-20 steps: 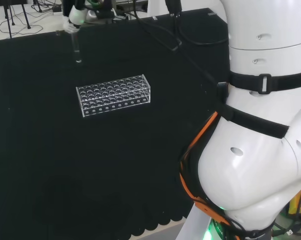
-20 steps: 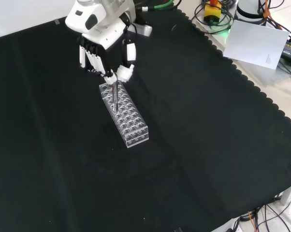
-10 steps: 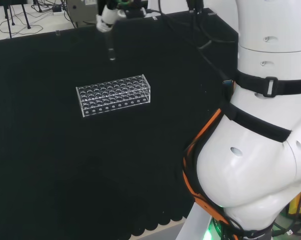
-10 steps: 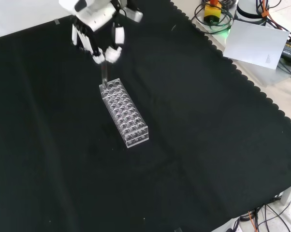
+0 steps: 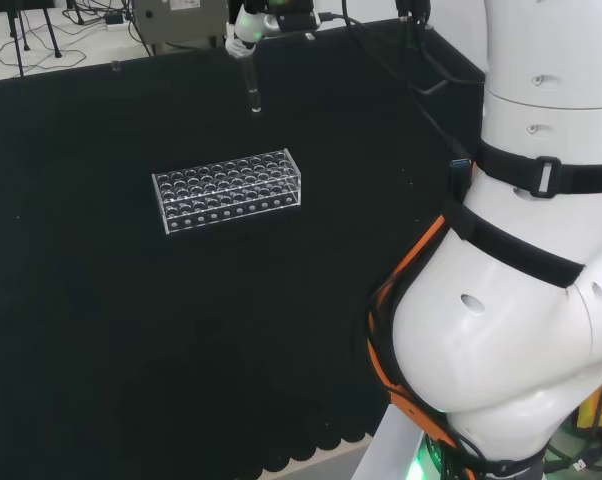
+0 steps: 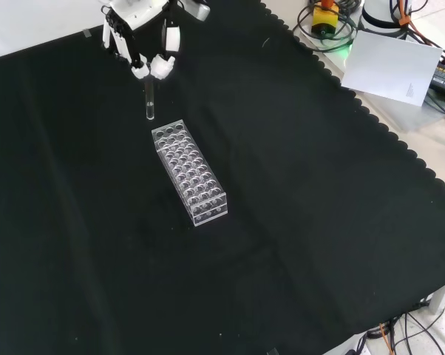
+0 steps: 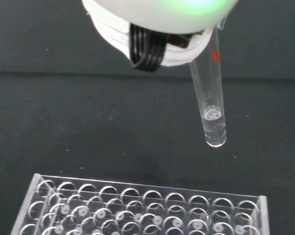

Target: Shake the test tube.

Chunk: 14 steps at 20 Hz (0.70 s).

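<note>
Since a second ago the hand (image 5: 249, 22) has carried the test tube (image 5: 252, 88) from behind the left end of the rack toward the right in the head view, to a spot above and behind the rack's right half. The tube hangs upright from the fingers, clear of the rack and well off the cloth. That sideways sweep, with the tube staying in the air, looks like one stroke of the shaking.

In the front view the same change reads as a climb toward the far edge: earlier the tube's tip showed against the rack's (image 6: 189, 174) far holes, now the tube (image 6: 149, 100) hangs just beyond the rack's far end, apart from it. The hand (image 6: 143, 37) is curled round the tube's top, fingers and thumb pinching it.

The wrist view shows the tube (image 7: 209, 103) slightly tilted, a red mark near its top and a little clear liquid in its rounded bottom, with the rack's (image 7: 142, 208) holes below it. The hand (image 7: 157, 29) grips its upper end. The shaking seems under way rather than finished.
</note>
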Each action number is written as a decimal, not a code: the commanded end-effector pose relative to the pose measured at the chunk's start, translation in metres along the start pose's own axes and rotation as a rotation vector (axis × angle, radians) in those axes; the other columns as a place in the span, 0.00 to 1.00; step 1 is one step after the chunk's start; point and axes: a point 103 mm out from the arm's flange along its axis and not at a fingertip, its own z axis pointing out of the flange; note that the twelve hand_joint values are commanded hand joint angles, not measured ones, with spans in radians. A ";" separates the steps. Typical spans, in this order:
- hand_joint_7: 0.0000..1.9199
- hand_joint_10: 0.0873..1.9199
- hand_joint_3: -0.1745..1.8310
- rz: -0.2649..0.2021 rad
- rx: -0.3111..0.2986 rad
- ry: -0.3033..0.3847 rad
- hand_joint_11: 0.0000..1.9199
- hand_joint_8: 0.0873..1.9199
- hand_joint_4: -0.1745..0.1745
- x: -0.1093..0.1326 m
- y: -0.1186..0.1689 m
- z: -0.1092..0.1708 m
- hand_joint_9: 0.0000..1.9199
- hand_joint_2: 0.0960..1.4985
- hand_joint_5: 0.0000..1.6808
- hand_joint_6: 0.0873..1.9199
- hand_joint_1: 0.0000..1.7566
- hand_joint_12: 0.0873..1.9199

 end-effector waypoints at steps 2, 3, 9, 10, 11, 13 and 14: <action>0.77 0.05 0.38 -0.092 0.009 0.030 0.49 0.25 0.00 0.048 0.012 0.006 0.77 0.37 0.87 0.00 0.82 0.58; 0.77 0.05 0.38 -0.109 0.012 0.036 0.49 0.25 0.00 0.056 0.014 0.007 0.77 0.37 0.87 0.00 0.82 0.58; 0.77 0.05 0.38 -0.181 0.023 0.055 0.49 0.26 0.00 0.092 0.018 0.012 0.77 0.37 0.87 0.00 0.82 0.58; 0.77 0.05 0.38 -0.189 0.026 0.056 0.49 0.26 0.00 0.097 0.018 0.013 0.77 0.37 0.87 0.00 0.82 0.58; 0.77 0.05 0.38 -0.196 0.029 0.056 0.49 0.26 0.00 0.101 0.017 0.014 0.77 0.37 0.87 0.00 0.82 0.58; 0.77 0.05 0.38 -0.204 0.038 0.066 0.49 0.26 0.00 0.108 0.016 0.018 0.77 0.37 0.87 0.00 0.82 0.58; 0.77 0.05 0.38 -0.207 0.044 0.071 0.49 0.26 0.00 0.109 0.015 0.020 0.77 0.37 0.87 0.00 0.82 0.58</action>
